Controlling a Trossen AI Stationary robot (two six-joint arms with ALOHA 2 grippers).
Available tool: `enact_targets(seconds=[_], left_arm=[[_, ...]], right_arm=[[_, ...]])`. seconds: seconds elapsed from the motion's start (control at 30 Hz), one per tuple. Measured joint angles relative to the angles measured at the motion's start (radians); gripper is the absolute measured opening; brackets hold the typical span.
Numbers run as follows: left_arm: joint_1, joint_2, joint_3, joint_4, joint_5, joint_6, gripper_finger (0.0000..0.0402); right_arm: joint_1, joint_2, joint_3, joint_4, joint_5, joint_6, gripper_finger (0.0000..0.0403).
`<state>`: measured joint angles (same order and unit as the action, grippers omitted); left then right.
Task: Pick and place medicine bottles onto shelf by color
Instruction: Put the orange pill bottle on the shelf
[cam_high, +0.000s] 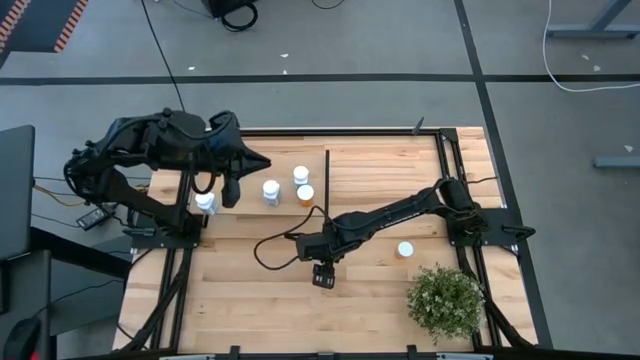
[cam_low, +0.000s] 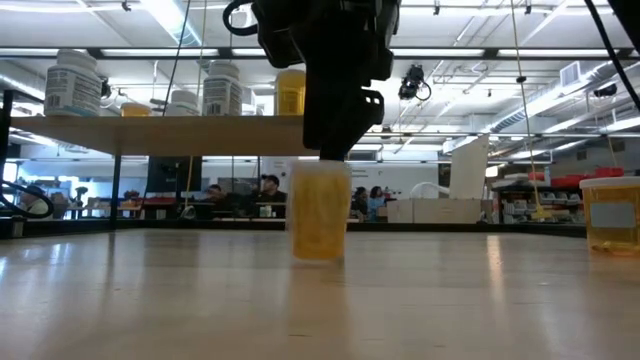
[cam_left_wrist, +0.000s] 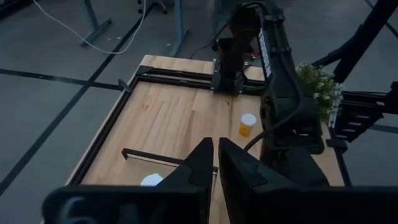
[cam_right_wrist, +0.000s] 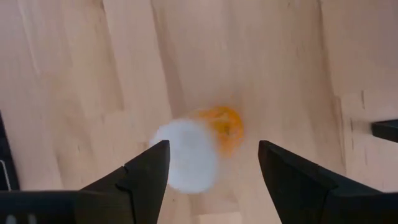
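My right gripper (cam_high: 323, 272) is open and points down over an orange bottle with a white cap (cam_right_wrist: 198, 149) that stands upright on its base on the table (cam_low: 318, 212). Its fingers stand on either side of the cap, and I see no touch. The arm hides this bottle in the high view. My left gripper (cam_high: 232, 188) is shut and empty above the light-wood shelf (cam_high: 255, 165). On the shelf stand white bottles (cam_high: 271, 192), (cam_high: 300, 175), (cam_high: 205, 203) and an orange one (cam_high: 305, 194). Another orange bottle (cam_high: 405, 250) stands on the table at the right.
A bushy potted plant (cam_high: 445, 300) stands at the table's near right corner. A thin black divider (cam_high: 328, 180) runs along the shelf's right edge. A black cable (cam_high: 270, 248) loops in the air from my right arm's wrist. People show in the room beyond the table.
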<state>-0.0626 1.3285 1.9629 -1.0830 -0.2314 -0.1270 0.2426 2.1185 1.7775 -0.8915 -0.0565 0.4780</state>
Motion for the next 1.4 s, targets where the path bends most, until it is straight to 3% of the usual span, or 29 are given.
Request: enact_targets(seconds=[0.47, 0.67, 0.8, 0.9, 1.03, 1.2, 1.4], left_arm=[[-0.016, 0.000, 0.000, -0.068, 0.000, 0.000, 0.0043], [-0.076, 0.000, -0.001, -0.077, 0.000, -0.018, 0.0054], [-0.139, 0.007, -0.038, -0.079, 0.007, -0.074, 0.0066], [-0.211, 0.020, -0.096, -0.079, 0.033, -0.030, 0.0080], [-0.291, 0.068, -0.162, -0.079, 0.052, 0.116, 0.0109], [-0.302, 0.203, -0.163, -0.059, 0.127, 0.139, 0.0159], [-0.318, 0.392, -0.121, -0.077, 0.121, 0.147, 0.0215]], right_arm=[[0.002, -0.055, 0.001, -0.014, -0.026, 0.113, 0.0253], [0.002, -0.217, 0.002, -0.094, -0.001, 0.144, 0.0253], [0.008, -0.357, 0.003, -0.168, 0.062, 0.190, 0.0253], [0.023, -0.453, 0.003, -0.197, 0.135, 0.193, 0.0253], [0.030, -0.569, 0.003, -0.252, 0.241, 0.194, 0.0253], [0.049, -0.672, 0.003, -0.353, 0.343, 0.274, 0.0253], [0.066, -0.717, 0.001, -0.492, 0.377, 0.289, 0.0253]])
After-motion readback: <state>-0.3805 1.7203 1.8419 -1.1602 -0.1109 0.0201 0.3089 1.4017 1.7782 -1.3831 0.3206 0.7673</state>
